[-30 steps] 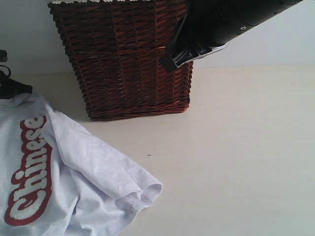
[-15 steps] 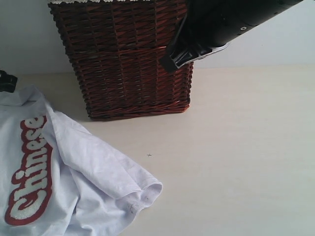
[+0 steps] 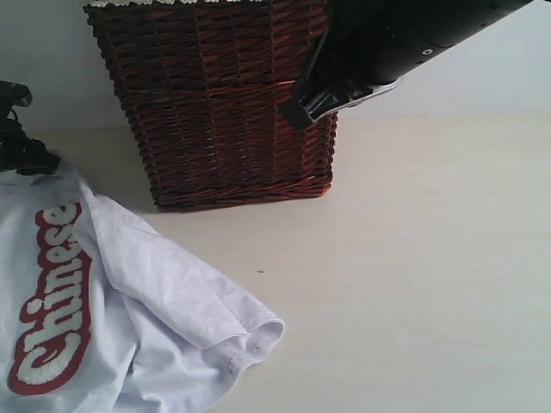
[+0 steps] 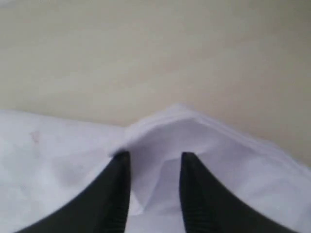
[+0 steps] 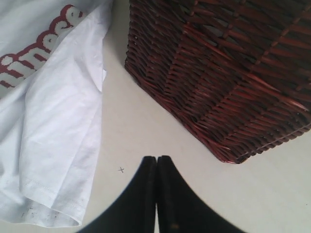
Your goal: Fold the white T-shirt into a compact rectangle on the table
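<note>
The white T-shirt (image 3: 129, 301) lies crumpled at the left of the table (image 3: 430, 258), its red-outlined "Chinese" lettering (image 3: 52, 301) facing up and one sleeve (image 3: 250, 340) pointing to the middle. My left gripper (image 3: 19, 148) stands at the shirt's far edge. In the left wrist view it (image 4: 154, 158) is open, with a raised fold of shirt (image 4: 218, 160) between the parted fingers. My right gripper (image 5: 157, 159) is shut on nothing and hangs above bare table between the shirt's sleeve (image 5: 53, 107) and the basket. Its arm (image 3: 387, 43) shows at the top of the exterior view.
A dark red-brown wicker basket (image 3: 224, 103) stands at the back of the table, right beside the shirt's far corner; the right wrist view shows its lower corner (image 5: 218, 73). A small x mark (image 3: 261, 272) is on the table.
The left gripper slid off to the left edge, then came back a little higher at the shirt's far edge. The right arm has hardly moved.
</note>
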You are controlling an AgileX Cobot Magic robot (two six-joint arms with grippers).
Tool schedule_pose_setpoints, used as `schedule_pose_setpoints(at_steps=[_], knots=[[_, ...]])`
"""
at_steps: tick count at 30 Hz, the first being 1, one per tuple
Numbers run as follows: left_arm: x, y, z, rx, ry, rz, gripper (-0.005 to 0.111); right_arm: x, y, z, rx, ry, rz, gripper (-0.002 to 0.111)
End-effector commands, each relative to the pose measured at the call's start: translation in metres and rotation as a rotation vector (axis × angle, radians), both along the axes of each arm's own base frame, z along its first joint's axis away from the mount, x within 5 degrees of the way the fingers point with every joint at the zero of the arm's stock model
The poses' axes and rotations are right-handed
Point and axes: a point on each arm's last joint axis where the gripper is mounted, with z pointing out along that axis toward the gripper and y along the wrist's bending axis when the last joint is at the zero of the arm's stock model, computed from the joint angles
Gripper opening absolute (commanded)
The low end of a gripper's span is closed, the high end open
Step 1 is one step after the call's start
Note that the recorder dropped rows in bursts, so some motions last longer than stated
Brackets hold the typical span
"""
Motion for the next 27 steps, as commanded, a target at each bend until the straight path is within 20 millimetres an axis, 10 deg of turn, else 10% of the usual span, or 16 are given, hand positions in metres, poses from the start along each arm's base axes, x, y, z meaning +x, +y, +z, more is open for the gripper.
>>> schedule_pose_setpoints(at_steps=[1, 7, 11, 16, 21, 27], knots=[[0.004, 0.005, 0.002, 0.054, -0.055, 0.026, 0.016, -0.001, -0.002, 0.001, -0.001, -0.007, -0.002, 0.000], [0.005, 0.008, -0.008, 0.060, -0.053, 0.040, 0.053, -0.001, -0.002, 0.001, -0.002, -0.003, -0.002, 0.000], [0.008, 0.010, -0.020, 0.086, -0.072, 0.058, 0.053, -0.001, -0.002, 0.001, -0.002, -0.003, -0.002, 0.000], [0.019, -0.004, -0.012, 0.143, -0.140, 0.002, 0.001, 0.000, -0.001, 0.002, 0.007, -0.016, -0.004, 0.000], [0.034, -0.030, 0.022, 0.268, -0.257, -0.169, 0.000, 0.000, -0.001, 0.002, 0.007, -0.016, -0.004, 0.000], [0.037, -0.062, 0.013, 0.417, -0.283, -0.402, 0.007, -0.001, -0.002, 0.001, 0.002, -0.009, -0.003, 0.000]])
